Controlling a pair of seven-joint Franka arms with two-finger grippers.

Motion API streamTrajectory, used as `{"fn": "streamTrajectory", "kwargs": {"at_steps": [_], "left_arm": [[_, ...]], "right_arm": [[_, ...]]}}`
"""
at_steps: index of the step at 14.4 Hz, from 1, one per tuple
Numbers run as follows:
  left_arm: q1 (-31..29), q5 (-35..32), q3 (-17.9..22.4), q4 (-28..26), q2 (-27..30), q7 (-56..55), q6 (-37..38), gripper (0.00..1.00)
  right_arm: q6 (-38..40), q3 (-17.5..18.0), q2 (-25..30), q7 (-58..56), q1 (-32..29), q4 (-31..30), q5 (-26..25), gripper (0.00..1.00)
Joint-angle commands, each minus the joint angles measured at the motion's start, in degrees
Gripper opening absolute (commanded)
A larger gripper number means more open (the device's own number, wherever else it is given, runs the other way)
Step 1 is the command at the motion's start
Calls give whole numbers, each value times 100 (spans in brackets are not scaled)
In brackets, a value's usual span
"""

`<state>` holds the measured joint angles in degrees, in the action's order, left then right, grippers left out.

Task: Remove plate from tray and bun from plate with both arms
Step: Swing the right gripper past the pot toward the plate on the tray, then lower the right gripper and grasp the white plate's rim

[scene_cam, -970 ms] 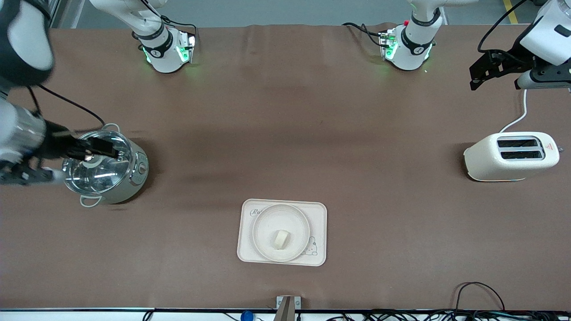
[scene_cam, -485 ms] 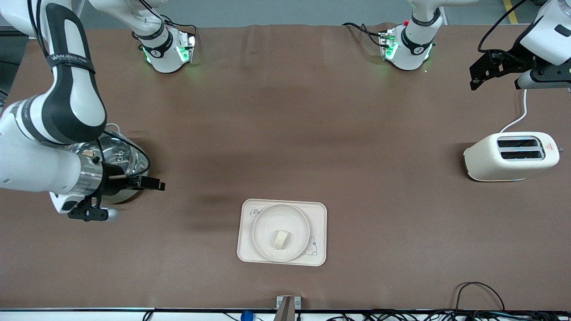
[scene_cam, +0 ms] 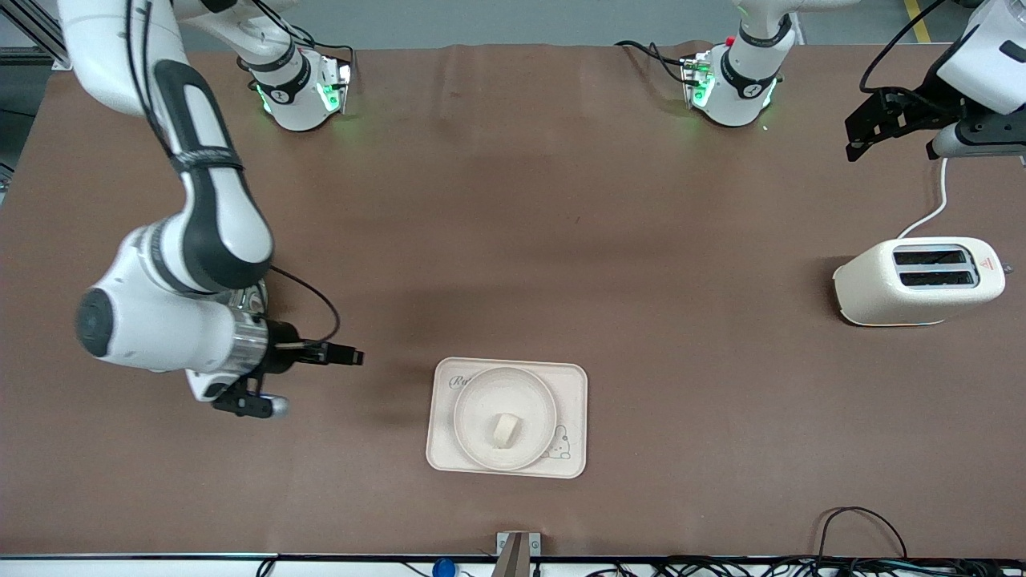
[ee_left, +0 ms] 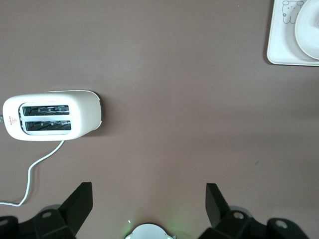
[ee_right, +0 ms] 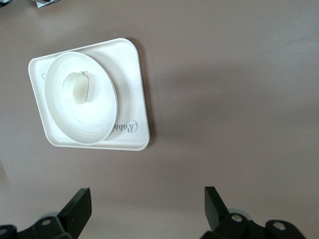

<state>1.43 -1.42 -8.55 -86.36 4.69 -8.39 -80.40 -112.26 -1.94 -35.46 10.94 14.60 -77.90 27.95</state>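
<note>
The round cream plate [scene_cam: 481,393] sits on a rectangular cream tray [scene_cam: 571,385] near the table's front edge, and the small pale bun [scene_cam: 506,430] lies on it. My right gripper [scene_cam: 346,354] hangs open and empty over bare table beside the tray, toward the right arm's end. The right wrist view shows the plate [ee_right: 99,117], the bun [ee_right: 79,88] and the open right gripper [ee_right: 146,199]. My left gripper [scene_cam: 856,136] waits open and empty, high over the left arm's end of the table. In the left wrist view the left gripper [ee_left: 148,195] holds nothing.
A cream two-slot toaster [scene_cam: 918,280] with a white cord stands at the left arm's end, also seen as the toaster [ee_left: 52,117] in the left wrist view. A corner of the tray [ee_left: 279,50] shows there too. Cables [scene_cam: 858,521] lie along the front edge.
My right arm has swung from over the silver pot toward the tray, and its body now covers the pot. The left arm, plate and bun have not moved.
</note>
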Motion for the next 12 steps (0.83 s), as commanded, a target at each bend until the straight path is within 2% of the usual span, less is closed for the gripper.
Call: {"fn": "streamTrajectory", "kwargs": {"at_steps": [1, 3, 8, 10, 12], "left_arm": [[6, -42, 12, 66, 32, 4, 103, 100], [-3, -42, 20, 66, 32, 4, 103, 100], [-3, -42, 29, 75, 49, 22, 103, 100], [-3, -42, 64, 75, 58, 31, 103, 100], [-3, -33, 73, 127, 49, 22, 103, 100]], "right_arm": [[-479, -34, -276, 119, 148, 56, 289, 100], [-988, -34, -487, 119, 332, 56, 474, 100], [-2175, -34, -1207, 417, 965, 109, 484, 100], [-2466, -34, -1375, 663, 1159, 126, 484, 100], [-2555, -34, -1507, 699, 1177, 196, 484, 94]]}}
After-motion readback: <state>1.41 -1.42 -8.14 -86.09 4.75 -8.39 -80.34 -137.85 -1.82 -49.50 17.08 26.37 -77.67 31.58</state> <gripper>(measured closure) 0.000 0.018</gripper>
